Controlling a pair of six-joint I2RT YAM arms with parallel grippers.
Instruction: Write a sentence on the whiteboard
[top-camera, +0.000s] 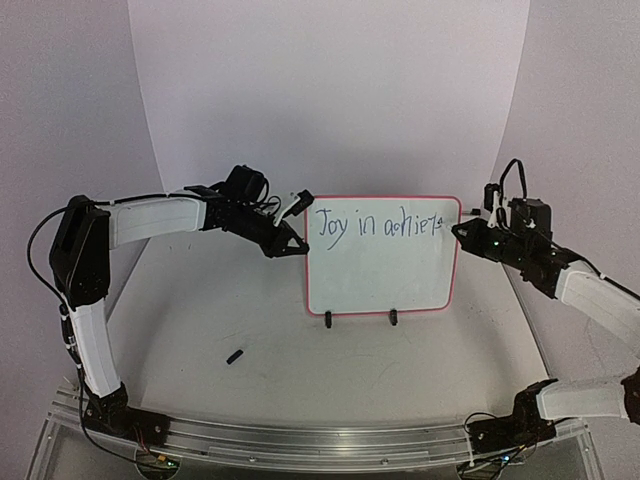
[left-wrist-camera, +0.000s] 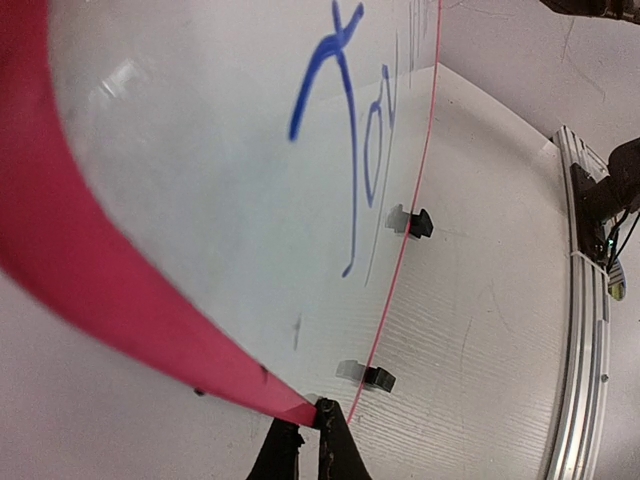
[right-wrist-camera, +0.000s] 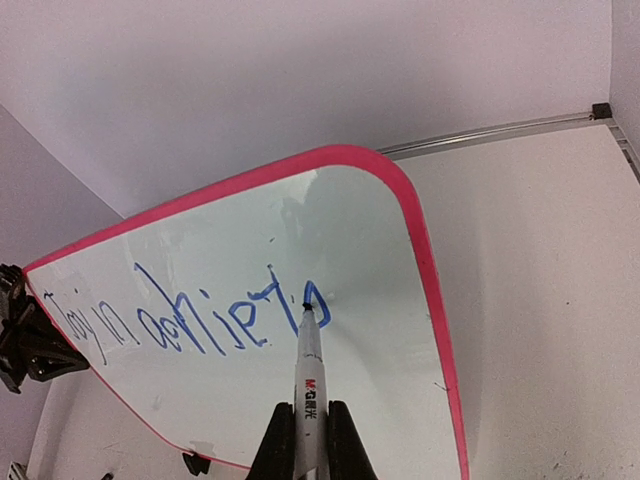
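The whiteboard (top-camera: 380, 275) stands upright on the table with its pink rim all round. The sentence (top-camera: 375, 226) runs in blue along its top: "Joy in" and more uneven letters. My left gripper (top-camera: 299, 247) is shut on the board's left rim; in the left wrist view the fingertips (left-wrist-camera: 335, 425) pinch the pink edge of the whiteboard (left-wrist-camera: 200, 200). My right gripper (right-wrist-camera: 309, 415) is shut on a white marker (right-wrist-camera: 310, 370), whose tip touches the last blue letter of the sentence (right-wrist-camera: 200, 320) near the whiteboard's (right-wrist-camera: 385, 400) upper right corner. From above, the right gripper (top-camera: 460, 231) sits at that corner.
A small black marker cap (top-camera: 235, 356) lies on the table in front of the left arm. Two black clip feet (top-camera: 328, 319) (top-camera: 393, 317) hold the board up. An aluminium rail (top-camera: 320, 440) runs along the near edge. White backdrop walls close in the back and sides.
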